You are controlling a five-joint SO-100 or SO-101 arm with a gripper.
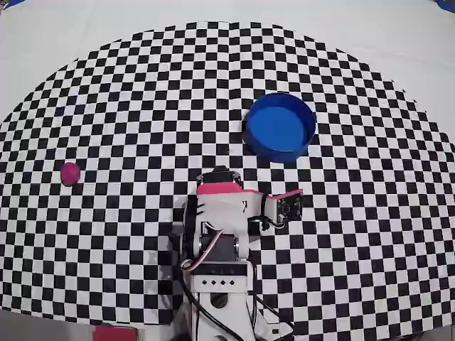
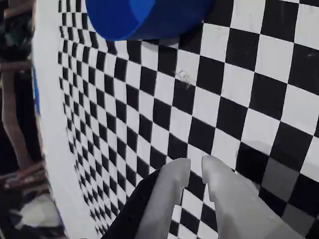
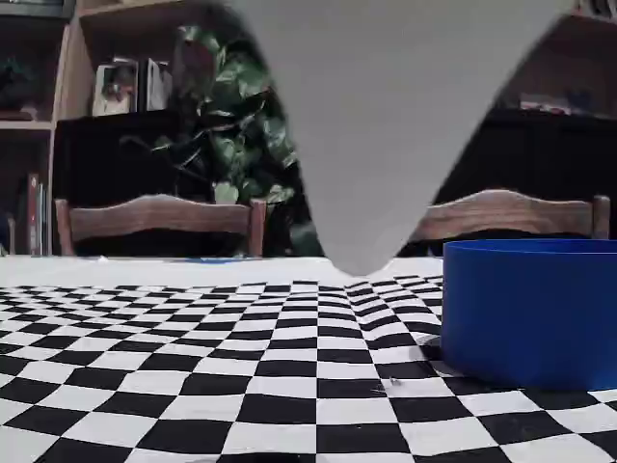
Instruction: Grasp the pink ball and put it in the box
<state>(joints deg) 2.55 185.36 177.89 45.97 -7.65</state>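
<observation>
Your pink ball (image 1: 70,173) sits alone at the far left of the checkered worktop (image 1: 142,106) in the overhead view, well apart from the arm and from everything else. The box (image 1: 280,126), round and bright blue with a low rim, stands right of centre, beyond the arm and slightly to its right; its inside looks bare from above. Your arm (image 1: 224,213) is folded near the bottom edge of the cloth, with the gripper (image 2: 196,170) turned toward the top of that view. In the wrist view the jaws are nearly closed, only a thin gap between their pale tips, and they hold nothing; they hang over bare squares with the blue wall of the box at the top of the frame. In the fixed view a blurred grey wedge fills the upper middle, too close to tell what it is, and the box stands at the right, with wooden chairs (image 3: 159,220) and a leafy plant (image 3: 241,145) behind the worktop.
</observation>
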